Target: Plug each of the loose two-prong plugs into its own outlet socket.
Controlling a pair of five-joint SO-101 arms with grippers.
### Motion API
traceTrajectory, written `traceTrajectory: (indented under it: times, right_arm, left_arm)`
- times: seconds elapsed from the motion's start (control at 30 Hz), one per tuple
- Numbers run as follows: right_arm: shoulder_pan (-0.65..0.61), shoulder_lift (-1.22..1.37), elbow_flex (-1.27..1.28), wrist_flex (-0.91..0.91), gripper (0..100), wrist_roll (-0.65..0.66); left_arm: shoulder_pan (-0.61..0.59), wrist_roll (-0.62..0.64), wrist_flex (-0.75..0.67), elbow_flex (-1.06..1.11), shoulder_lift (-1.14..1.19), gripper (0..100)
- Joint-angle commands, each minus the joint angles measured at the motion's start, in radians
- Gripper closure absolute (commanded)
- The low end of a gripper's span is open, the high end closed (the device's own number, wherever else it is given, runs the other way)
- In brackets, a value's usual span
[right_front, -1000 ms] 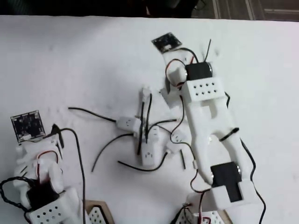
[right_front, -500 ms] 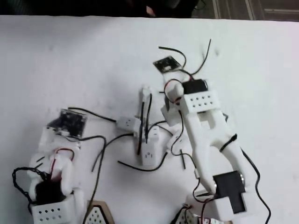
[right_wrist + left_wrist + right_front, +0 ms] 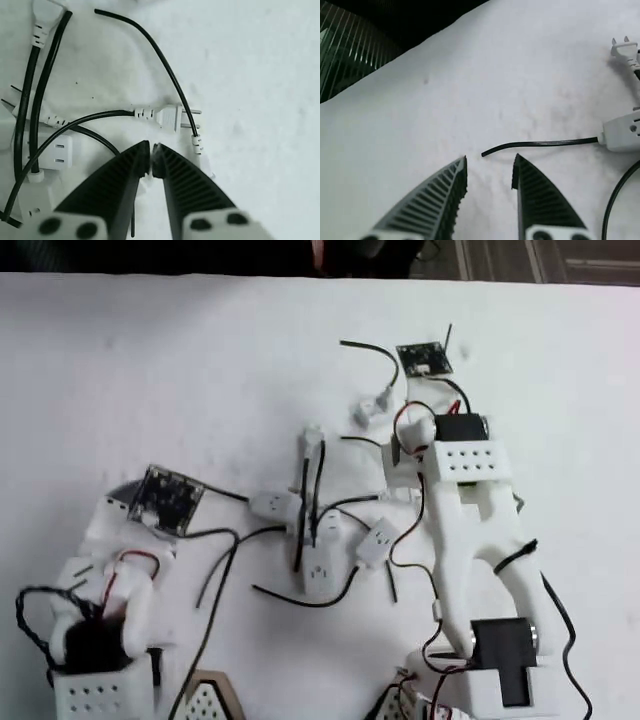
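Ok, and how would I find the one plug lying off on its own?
On the white table, find the tangle of sockets and black cords in the middle. Just past it, toward the far edge and beside the right arm, lies a small white plug. Unlike the others, it lies clear of the tangle, with a short black cord curving away from it.

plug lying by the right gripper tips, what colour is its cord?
Black cord on a white plug; clearest in the right wrist view.
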Motion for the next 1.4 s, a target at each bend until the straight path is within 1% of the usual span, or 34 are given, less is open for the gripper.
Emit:
traceTrajectory:
  times: [0.0,0.2,0.27,0.3,0.37,0.4,0.57,0.7,0.8,0.93,1.03,1.1,1.17,1.37]
  right_arm:
    - [0.018,0.001,-0.003,-0.028,98.0,-0.009]
    - [0.019,0.013,-0.003,-0.033,98.0,-0.009]
    - [0.021,0.013,-0.003,-0.033,98.0,-0.009]
    - [0.022,0.013,-0.003,-0.033,98.0,-0.009]
    - [0.024,0.013,-0.003,-0.033,98.0,-0.009]
    - [0.024,0.013,-0.003,-0.035,98.0,-0.009]
    - [0.022,0.013,-0.003,-0.035,98.0,-0.009]
    - [0.021,0.013,-0.003,-0.035,98.0,-0.009]
    - [0.019,0.013,-0.003,-0.035,98.0,-0.009]
    - [0.019,0.013,-0.003,-0.035,98.0,-0.009]
    - [0.019,0.013,-0.002,-0.035,98.0,-0.009]
    - [0.019,0.013,-0.002,-0.035,98.0,-0.008]
    - [0.018,0.013,-0.002,-0.035,98.0,-0.006]
    - [0.018,0.013,-0.002,-0.035,98.0,-0.005]
  left_arm:
    - [0.024,-0.025,0.0,-0.169,0.272,83]
    - [0.11,-0.259,-0.005,-0.292,0.562,83]
    - [0.153,-0.305,-0.005,-0.304,0.636,81]
    - [0.177,-0.316,-0.005,-0.308,0.67,79]
    - [0.223,-0.305,-0.006,-0.308,0.723,73]
    - [0.249,-0.287,-0.02,-0.308,0.745,72]
    - [0.315,-0.213,-0.137,-0.301,0.8,72]
    - [0.363,-0.184,-0.18,-0.299,0.86,72]
    - [0.39,-0.186,-0.235,-0.299,0.943,72]
    - [0.397,-0.183,-0.356,-0.301,1.102,72]
    - [0.39,-0.123,-0.465,-0.304,1.219,72]
    - [0.39,-0.072,-0.505,-0.316,1.248,72]
    - [0.392,-0.046,-0.517,-0.322,1.248,72]
    - [0.4,-0.044,-0.517,-0.33,1.254,72]
